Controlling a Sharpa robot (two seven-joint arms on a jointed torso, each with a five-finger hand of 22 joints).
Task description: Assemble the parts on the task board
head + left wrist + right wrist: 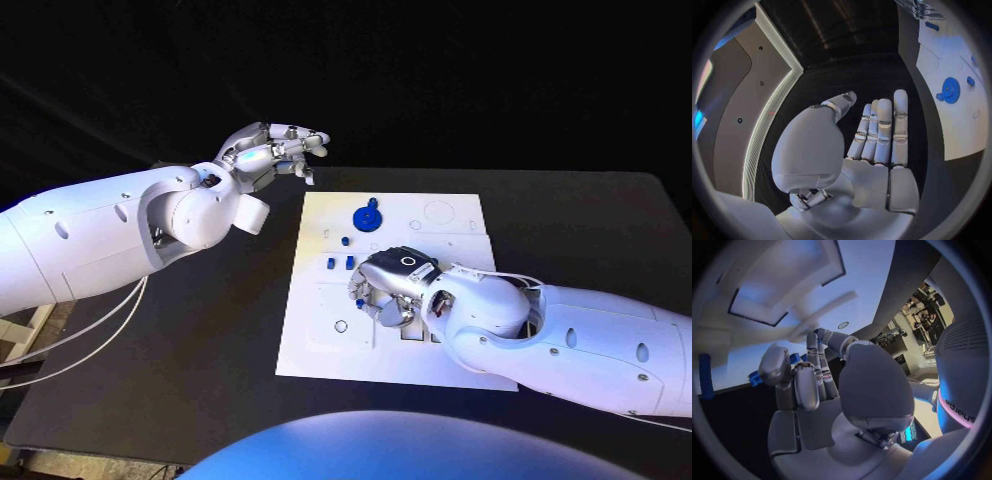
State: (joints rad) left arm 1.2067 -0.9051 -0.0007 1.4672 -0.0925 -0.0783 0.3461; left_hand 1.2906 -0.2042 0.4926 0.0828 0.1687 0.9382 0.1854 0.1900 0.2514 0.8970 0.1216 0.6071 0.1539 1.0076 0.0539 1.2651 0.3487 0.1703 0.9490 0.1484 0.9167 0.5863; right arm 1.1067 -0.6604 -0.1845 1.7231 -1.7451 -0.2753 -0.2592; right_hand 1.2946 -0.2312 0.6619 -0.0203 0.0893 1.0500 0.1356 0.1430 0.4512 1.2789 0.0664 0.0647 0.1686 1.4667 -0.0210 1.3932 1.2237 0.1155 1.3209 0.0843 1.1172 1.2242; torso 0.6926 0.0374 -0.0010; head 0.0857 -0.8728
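**A:** You had the task board (pixel 325 345) lying mid-table (pixel 188 380), long axis running from 12 to 6 o'clock, with bare black surface open on both its 9 and 3 o'clock sides. Its 6 o'clock edge sat closest to you.

**B:** And your hands?

**A:** Your left hand (pixel 274 150) hung off the board's 11 o'clock corner, clear of the plate's edge, fingers loosely apart and holding nothing; its wrist view showed the fingers (pixel 879 130) laid straight side by side, palm bare. Your right hand (pixel 392 285) was down over the board's centre, fingers curled toward the plate. In its wrist view the fingertips (pixel 820 337) met small blue parts (pixel 795 358), but I could not tell whether you had one pinched or were only touching.

**B:** Where were the parts?

**A:** A blue gear (pixel 368 217) sat toward the board's 12 o'clock end, flat on the plate, with a small knob on top at its 12 o'clock side. Small blue pegs (pixel 336 262) stood just at 9 o'clock of your right hand. In the right wrist view, one blue cylinder (pixel 706 376) stood apart from the others; its long axis looked upright, though the lens bends it.
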